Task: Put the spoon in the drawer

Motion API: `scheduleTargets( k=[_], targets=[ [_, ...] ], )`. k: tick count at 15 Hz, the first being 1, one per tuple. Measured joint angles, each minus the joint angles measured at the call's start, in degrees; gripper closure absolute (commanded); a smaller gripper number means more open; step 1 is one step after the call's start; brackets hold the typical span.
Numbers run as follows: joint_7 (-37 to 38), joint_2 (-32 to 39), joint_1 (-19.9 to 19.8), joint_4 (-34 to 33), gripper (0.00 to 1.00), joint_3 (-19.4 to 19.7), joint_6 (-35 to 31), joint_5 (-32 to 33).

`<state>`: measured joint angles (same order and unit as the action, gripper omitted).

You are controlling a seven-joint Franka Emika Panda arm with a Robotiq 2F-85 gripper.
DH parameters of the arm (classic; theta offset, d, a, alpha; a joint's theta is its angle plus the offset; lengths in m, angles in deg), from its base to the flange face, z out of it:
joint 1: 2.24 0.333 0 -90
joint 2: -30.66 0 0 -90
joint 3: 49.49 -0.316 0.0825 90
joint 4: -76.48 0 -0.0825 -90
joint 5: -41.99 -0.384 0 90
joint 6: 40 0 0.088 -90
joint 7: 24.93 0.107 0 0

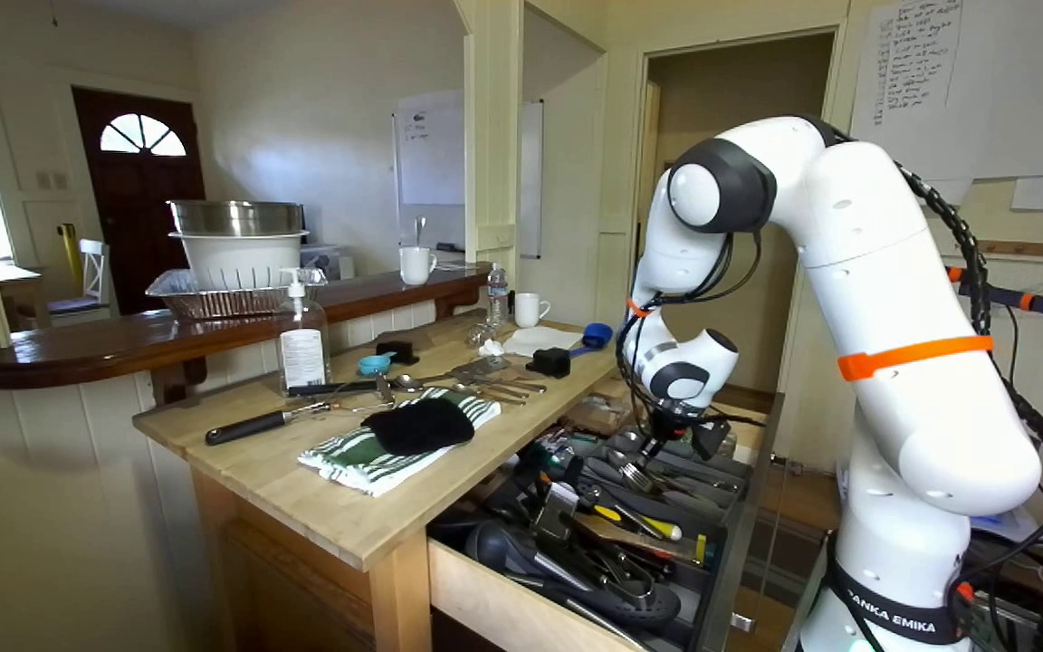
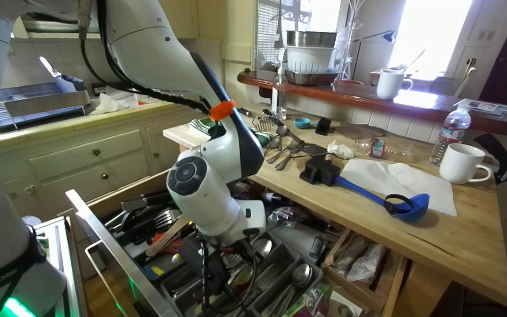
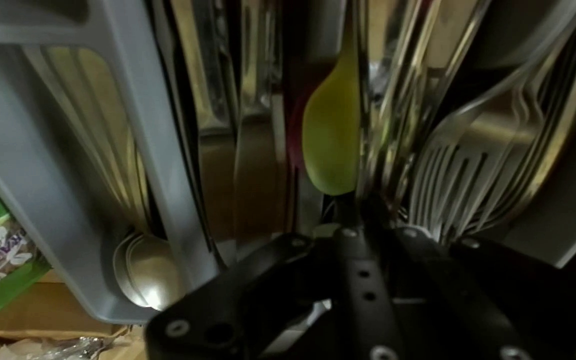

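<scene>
The wide wooden drawer [image 1: 521, 593] stands open under the counter; its side also shows in an exterior view [image 2: 132, 189]. A grey cutlery tray [image 3: 133, 100] inside holds spoons [image 3: 150, 272], knives, a yellow-green spoon-shaped utensil [image 3: 333, 135] and forks [image 3: 473, 160]. My gripper [image 3: 364, 205] is low over a middle compartment, fingertips close together. A thin metal strip [image 3: 363, 100], seen edge-on, runs between the fingertips, like a utensil handle; its head is hidden. In an exterior view my gripper [image 1: 653, 448] points down among the cutlery. A spoon bowl [image 2: 262, 246] shows beside it.
Loose utensils [image 2: 282, 130], including spoons, lie on the counter [image 1: 259, 471] with a towel [image 1: 340, 457], soap bottle [image 1: 304, 358], blue ladle [image 2: 407, 209] and mug [image 2: 462, 163]. Larger tools [image 1: 567, 561] fill the drawer's near part in an exterior view.
</scene>
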<state>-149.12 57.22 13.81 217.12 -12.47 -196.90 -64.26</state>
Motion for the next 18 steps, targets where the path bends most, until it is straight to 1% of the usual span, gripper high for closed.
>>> scheduleTargets(
  k=[9, 15, 16, 17, 18],
  targets=[
    [0.30, -0.20, 0.01, 0.00, 0.98, -0.30, 0.00, 0.49],
    [4.07, -0.40, 0.01, 0.11, 0.98, -0.63, 0.00, 3.99],
    [4.63, -0.40, 0.01, 0.11, 0.67, -0.64, 0.00, 4.16],
    [5.00, -0.40, 0.01, 0.09, 0.66, -0.65, 0.00, 4.18],
    [5.50, -0.40, 0.01, 0.09, 0.60, -0.68, 0.00, 4.18]
  ],
)
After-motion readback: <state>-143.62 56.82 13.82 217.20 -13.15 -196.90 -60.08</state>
